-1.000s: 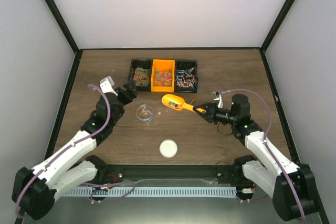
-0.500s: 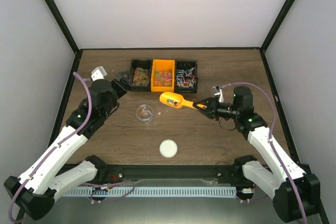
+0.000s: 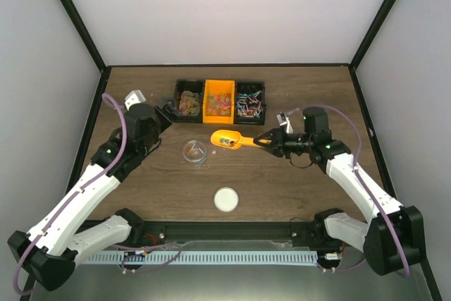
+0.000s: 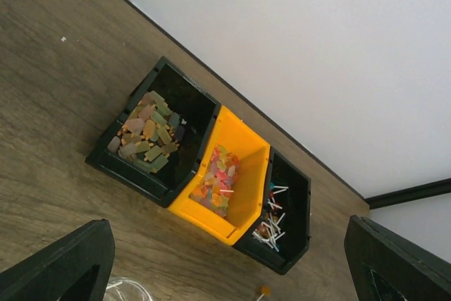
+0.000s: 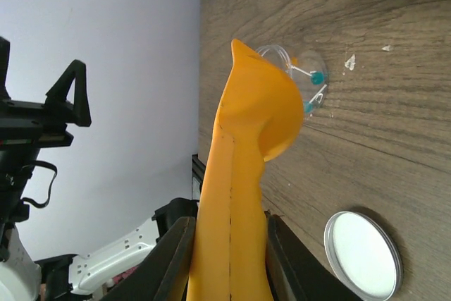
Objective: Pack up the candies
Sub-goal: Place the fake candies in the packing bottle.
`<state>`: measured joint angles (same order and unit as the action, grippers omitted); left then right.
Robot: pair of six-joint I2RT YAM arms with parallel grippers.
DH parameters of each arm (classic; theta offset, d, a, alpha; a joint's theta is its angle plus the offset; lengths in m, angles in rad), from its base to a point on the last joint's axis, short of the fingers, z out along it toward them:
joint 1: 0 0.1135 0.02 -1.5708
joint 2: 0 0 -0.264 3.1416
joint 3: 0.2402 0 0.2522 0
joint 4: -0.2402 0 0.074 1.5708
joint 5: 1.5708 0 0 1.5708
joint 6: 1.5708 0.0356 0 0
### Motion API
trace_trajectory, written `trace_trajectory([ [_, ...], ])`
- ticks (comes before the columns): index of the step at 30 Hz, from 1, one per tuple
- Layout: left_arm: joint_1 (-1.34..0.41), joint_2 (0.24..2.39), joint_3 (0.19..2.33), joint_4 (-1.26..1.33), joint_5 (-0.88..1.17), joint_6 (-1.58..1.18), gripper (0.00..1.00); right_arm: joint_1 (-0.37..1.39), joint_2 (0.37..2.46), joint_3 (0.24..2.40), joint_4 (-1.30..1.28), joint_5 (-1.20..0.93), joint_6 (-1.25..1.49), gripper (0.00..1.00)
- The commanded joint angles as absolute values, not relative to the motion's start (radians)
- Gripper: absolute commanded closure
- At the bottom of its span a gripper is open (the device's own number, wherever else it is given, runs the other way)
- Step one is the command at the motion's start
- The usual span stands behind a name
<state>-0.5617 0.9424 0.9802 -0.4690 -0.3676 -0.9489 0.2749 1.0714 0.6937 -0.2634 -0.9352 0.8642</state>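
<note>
The candies lie in three bins: brownish-green gummies (image 4: 146,135) in the left black bin (image 3: 187,101), red and orange gummies (image 4: 217,174) in the orange bin (image 3: 219,100), small lollipops in the right black bin (image 3: 250,100). My right gripper (image 3: 266,140) (image 5: 229,259) is shut on the handle of the orange scoop (image 3: 227,139) (image 5: 246,167), whose bowl hangs just right of the clear cup (image 3: 195,151) (image 5: 292,65). Two teal-tipped pieces (image 5: 313,89) lie in the cup. My left gripper (image 3: 166,113) (image 4: 225,244) is open and empty, left of the bins.
A white round lid (image 3: 226,199) (image 5: 363,255) lies on the wooden table (image 3: 282,181) near the front. One loose candy (image 4: 262,291) sits on the wood in front of the right bin. Black frame posts and white walls enclose the table.
My left arm has risen a little. The right gripper has carried the scoop a little left, toward the cup.
</note>
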Motion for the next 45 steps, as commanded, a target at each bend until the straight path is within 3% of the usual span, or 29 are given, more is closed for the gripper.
trace_trajectory([
  [1,-0.563,0.951,0.996,-0.486,-0.361,-0.959,0.08,0.308,1.102,0.766,-0.293,-0.953,0.816,0.99],
  [20,-0.563,0.916,0.971,-0.533,-0.382,-0.979,0.08,0.478,1.294,0.939,-0.379,-0.811,0.761,0.99],
  [45,-0.561,0.891,0.92,-0.568,-0.397,-0.997,0.08,0.576,1.45,1.218,-0.636,-0.565,0.588,0.99],
])
